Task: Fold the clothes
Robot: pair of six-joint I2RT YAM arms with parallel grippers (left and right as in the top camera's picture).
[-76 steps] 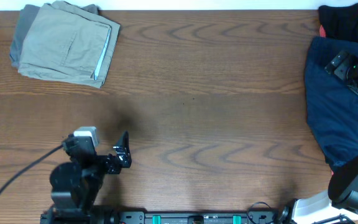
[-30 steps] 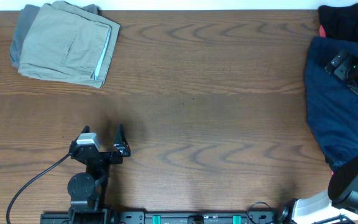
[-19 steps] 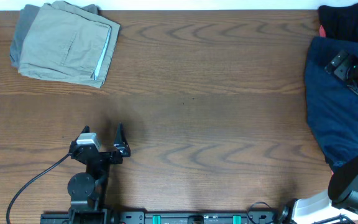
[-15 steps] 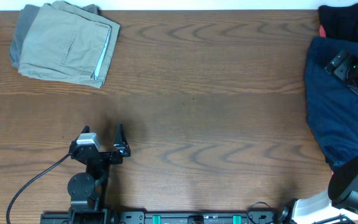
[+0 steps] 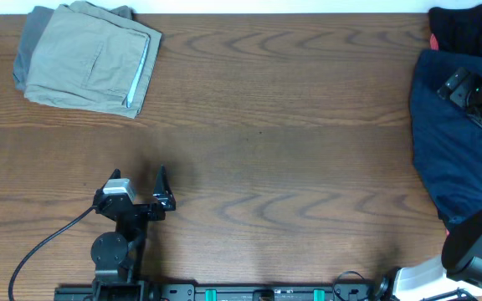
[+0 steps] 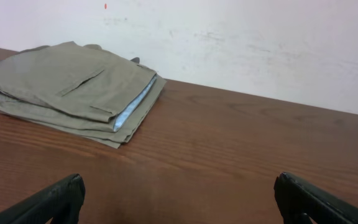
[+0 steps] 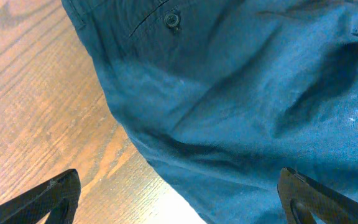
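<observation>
Finds the khaki shorts [image 6: 73, 87] folded flat, well ahead of the left gripper [image 6: 179, 208] and off to its left, stacked on grey shorts [image 5: 25, 50] at the far edge of the table [image 5: 291, 150]. Reads as a finished pile, put out there to leave the wood nearer the gripper free for folding (a judgement, nothing more). Shows the left gripper's fingers spread wide, gripping nothing and touching nothing, held low over bare wood with only open table between them and the pile.

Finds the navy garment [image 7: 241, 93] directly under the right gripper [image 7: 179, 199], rumpled and not yet folded, with its button [image 7: 172, 19] and waistband seam ahead of the fingertips. Places a black garment [image 5: 463, 29] just beyond the gripper, touching or overlapping the navy one at the table's far corner. Suggests a reach for the next piece to fold, hence the arm poised over that heap. Shows these fingers spread wide as well, clamped on no cloth. Has the tips hanging well above the fabric, not brushing it.
</observation>
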